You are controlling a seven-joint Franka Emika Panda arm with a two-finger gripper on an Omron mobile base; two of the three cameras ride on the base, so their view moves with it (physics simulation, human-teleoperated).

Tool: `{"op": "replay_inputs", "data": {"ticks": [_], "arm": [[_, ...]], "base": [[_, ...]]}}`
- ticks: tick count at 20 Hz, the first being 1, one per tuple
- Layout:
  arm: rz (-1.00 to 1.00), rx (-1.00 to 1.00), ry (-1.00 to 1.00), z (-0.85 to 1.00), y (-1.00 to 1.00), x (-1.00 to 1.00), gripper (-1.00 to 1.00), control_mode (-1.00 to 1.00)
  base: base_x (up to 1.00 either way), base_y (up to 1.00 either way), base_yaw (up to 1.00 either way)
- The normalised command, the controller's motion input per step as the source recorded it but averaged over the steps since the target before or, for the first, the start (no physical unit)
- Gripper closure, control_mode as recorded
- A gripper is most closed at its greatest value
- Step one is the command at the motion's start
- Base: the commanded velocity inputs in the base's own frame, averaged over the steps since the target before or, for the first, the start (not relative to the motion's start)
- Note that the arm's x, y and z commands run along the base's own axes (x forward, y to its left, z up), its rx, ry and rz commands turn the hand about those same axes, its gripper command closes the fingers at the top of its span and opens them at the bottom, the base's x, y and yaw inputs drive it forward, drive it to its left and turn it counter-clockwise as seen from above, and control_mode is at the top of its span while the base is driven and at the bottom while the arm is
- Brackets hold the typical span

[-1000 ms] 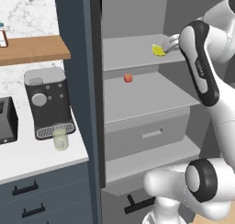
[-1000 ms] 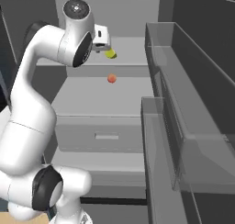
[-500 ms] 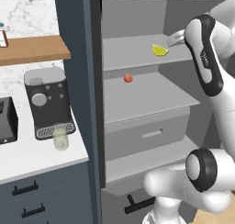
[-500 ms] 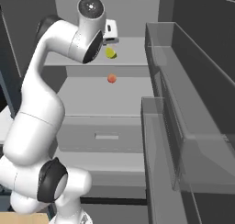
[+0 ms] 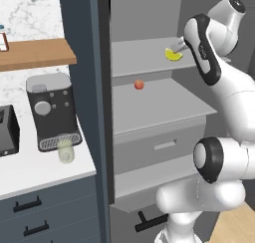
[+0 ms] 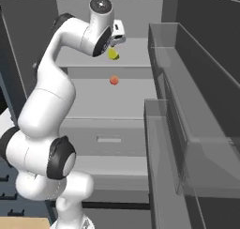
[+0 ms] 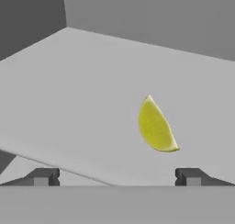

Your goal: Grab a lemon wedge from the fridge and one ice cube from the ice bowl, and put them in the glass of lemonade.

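Inside the open fridge (image 5: 149, 112), the lemon wedge (image 7: 156, 126) is lying on the top shelf (image 7: 69, 90) toward its front edge. Your gripper (image 7: 117, 176) is hovering just short of it, fingers spread wide and empty; the wedge is sitting ahead, nearer the right fingertip (image 7: 190, 176), long axis running roughly away from you.

No legible text, label, brand, number or sign was present in any of the views.
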Motion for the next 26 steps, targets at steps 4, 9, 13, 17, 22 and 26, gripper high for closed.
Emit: {"op": "replay_inputs", "data": {"ticks": [4,9,13,17,22,26], "arm": [[0.01,0.00,0.11,-0.32,-0.11,0.46,-1.00,-1.00],[0.00,0.00,0.12,-0.30,0.00,0.47,-1.00,-1.00],[0.00,0.00,0.09,-0.01,0.00,0.38,-1.00,-1.00],[0.00,0.00,0.11,0.00,-0.05,0.37,-1.00,-1.00],[0.00,0.00,0.06,-0.05,-0.09,0.19,-1.00,-1.00],[0.00,0.00,0.00,-0.13,-0.05,0.02,-1.00,-1.00]], "base": [[0.00,0.00,0.00],[0.00,0.00,0.00],[0.00,0.00,0.00],[0.00,0.00,0.00],[0.00,0.00,0.00],[0.00,0.00,0.00]]}}
